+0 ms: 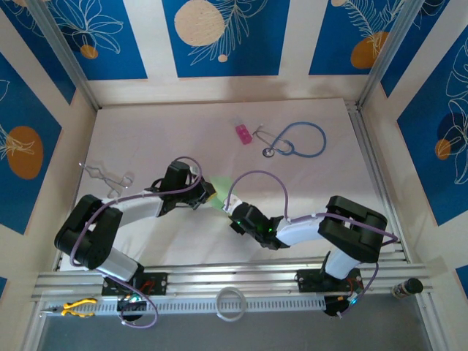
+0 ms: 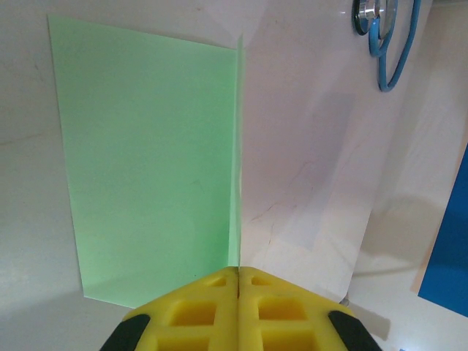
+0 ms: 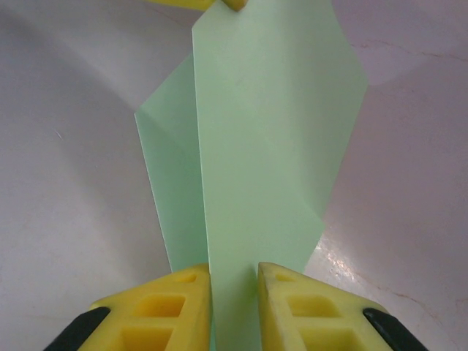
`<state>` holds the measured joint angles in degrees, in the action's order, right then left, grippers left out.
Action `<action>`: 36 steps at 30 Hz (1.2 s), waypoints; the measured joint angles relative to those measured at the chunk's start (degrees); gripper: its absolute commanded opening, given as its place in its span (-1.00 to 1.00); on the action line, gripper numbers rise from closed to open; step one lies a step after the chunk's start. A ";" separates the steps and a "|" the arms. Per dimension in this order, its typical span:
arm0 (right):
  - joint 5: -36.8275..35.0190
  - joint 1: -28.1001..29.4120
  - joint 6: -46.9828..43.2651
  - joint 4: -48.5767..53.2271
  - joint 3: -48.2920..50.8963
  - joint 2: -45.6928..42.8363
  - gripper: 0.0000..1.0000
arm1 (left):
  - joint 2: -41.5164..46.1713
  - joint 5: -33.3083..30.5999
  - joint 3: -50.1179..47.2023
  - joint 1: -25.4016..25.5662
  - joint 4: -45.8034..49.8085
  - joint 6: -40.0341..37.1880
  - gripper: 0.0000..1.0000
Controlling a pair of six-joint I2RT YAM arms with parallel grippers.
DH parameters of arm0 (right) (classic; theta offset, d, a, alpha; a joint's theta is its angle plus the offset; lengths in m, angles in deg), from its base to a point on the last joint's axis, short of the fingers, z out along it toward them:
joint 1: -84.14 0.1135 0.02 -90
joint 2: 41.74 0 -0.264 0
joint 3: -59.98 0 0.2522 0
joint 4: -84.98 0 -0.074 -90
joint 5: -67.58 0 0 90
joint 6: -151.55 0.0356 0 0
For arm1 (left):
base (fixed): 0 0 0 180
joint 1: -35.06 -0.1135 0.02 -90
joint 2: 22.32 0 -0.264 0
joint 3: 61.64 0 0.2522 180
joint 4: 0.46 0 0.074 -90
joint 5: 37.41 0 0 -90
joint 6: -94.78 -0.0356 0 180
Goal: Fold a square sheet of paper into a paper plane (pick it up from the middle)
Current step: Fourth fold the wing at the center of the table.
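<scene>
The square sheet of paper (image 1: 224,186) is light green and creased, and is held up by my left gripper near the table's middle. My left gripper (image 2: 239,270) is shut on the sheet's (image 2: 150,161) raised centre fold, its yellow fingers pressed together; its fingertips (image 3: 196,3) show at the far end of the paper in the right wrist view. My right gripper (image 3: 234,272) is closing on the near end: a folded strip of the sheet (image 3: 270,131) is in the narrow gap between its jaws, which do not grip it yet. From above, the left gripper (image 1: 208,192) and right gripper (image 1: 234,214) face each other.
A small pink block (image 1: 243,133) and a blue stethoscope (image 1: 298,139) lie at the back of the white table; the stethoscope (image 2: 387,44) also shows in the left wrist view. A metal clip (image 1: 107,178) sits at the left. A white ring (image 1: 231,303) lies on the near rail.
</scene>
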<state>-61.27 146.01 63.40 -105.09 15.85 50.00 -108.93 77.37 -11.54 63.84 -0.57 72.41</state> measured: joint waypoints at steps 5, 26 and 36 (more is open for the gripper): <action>0.04 -0.24 0.48 0.04 0.00 0.00 -0.67 | 0.00 0.02 0.15 0.00 0.00 0.00 -1.00; 8.44 -4.31 10.78 0.26 0.00 -0.02 -0.91 | 6.62 -4.48 0.48 0.00 6.60 -2.19 -0.22; 15.76 -7.87 18.71 -2.40 0.98 0.00 -0.92 | 8.50 -7.15 0.48 0.00 8.87 -2.16 -0.22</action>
<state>-45.51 138.14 82.10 -107.50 16.83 50.00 -100.43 70.22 -11.06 63.84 8.30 70.25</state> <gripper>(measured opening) 0.056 0.388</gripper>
